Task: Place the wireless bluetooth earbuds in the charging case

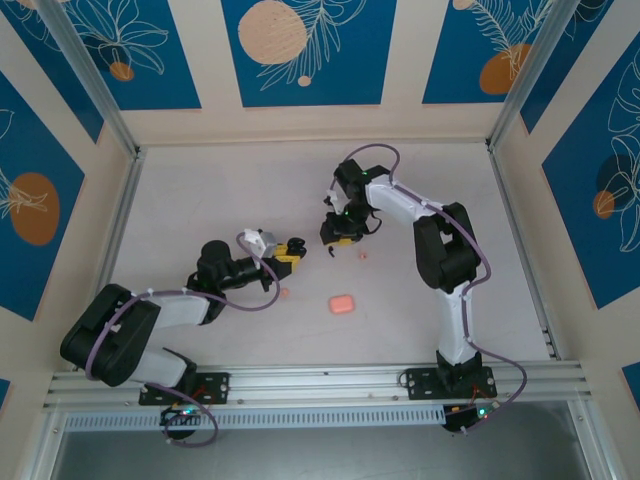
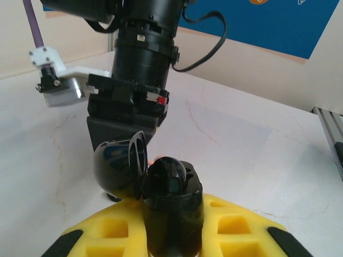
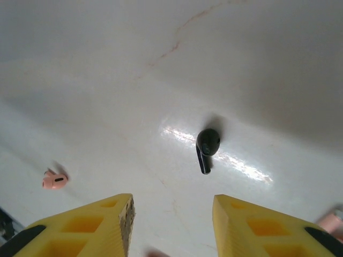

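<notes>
While the pink charging case (image 1: 342, 303) lies on the desk (image 1: 200, 200), apart from both arms, with a pink earbud (image 3: 53, 181) loose nearby, the right hand (image 3: 171, 206) hovers part-open and empty over a black earbud (image 3: 206, 145), probably lining up a pick. The left hand (image 2: 171, 214) clamps a black case (image 2: 171, 187), apparently steadying it.

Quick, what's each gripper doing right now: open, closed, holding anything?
Left gripper: shut on a black case.
Right gripper: open, holding nothing; a black earbud lies just ahead of it.

The charging case (image 1: 342, 303) lies on the table (image 1: 220, 200), 2 earbuds (image 1: 362, 254) behind it, another earbud (image 1: 284, 292) to its left; a second case (image 2: 171, 187) sits in the left tool (image 1: 293, 250).
</notes>
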`<state>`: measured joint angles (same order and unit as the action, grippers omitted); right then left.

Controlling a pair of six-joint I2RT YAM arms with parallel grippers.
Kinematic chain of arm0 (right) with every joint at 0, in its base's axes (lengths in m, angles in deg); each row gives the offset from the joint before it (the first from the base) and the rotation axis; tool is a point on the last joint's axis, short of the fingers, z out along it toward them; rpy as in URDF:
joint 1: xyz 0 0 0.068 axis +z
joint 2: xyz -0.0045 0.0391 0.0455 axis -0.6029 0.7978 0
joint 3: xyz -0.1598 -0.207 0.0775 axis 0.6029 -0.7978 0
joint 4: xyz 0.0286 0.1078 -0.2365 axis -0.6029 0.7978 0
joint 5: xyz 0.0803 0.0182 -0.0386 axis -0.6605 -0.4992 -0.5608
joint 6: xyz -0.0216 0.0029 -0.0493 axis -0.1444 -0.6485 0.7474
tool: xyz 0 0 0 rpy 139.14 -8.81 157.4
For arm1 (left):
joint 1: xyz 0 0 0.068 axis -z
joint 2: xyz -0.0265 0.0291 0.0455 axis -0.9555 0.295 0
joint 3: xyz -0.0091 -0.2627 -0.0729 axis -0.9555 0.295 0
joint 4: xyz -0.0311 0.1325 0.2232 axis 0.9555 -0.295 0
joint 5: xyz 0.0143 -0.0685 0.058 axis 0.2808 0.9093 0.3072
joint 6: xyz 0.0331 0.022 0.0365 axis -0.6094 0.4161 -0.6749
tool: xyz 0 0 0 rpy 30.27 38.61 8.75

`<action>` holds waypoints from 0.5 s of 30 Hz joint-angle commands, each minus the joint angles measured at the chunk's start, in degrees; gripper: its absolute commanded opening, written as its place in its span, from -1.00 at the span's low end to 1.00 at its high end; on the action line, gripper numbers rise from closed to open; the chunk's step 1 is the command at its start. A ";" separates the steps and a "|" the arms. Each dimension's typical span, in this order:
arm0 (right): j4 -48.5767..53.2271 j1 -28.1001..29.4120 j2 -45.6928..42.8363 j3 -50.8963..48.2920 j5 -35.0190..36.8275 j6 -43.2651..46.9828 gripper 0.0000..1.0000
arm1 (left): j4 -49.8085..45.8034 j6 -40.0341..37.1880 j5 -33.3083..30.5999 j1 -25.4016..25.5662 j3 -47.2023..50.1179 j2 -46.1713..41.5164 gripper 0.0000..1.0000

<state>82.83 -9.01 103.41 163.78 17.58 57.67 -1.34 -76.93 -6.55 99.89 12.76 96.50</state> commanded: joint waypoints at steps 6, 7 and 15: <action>6.44 1.78 4.92 7.33 5.40 -3.90 -0.16 | 1.62 -1.19 0.39 0.37 -1.30 -0.20 -0.97; 6.71 1.96 5.60 8.05 5.52 -3.78 -0.16 | 1.39 -1.32 0.36 0.37 -1.32 -0.30 -0.97; 8.82 2.67 10.68 12.65 7.17 -3.08 -0.20 | -0.41 -2.25 0.04 0.37 -1.50 -1.45 -0.97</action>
<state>88.77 -6.84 112.61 174.01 23.86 54.98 -1.80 -77.70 -6.57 99.89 12.76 96.35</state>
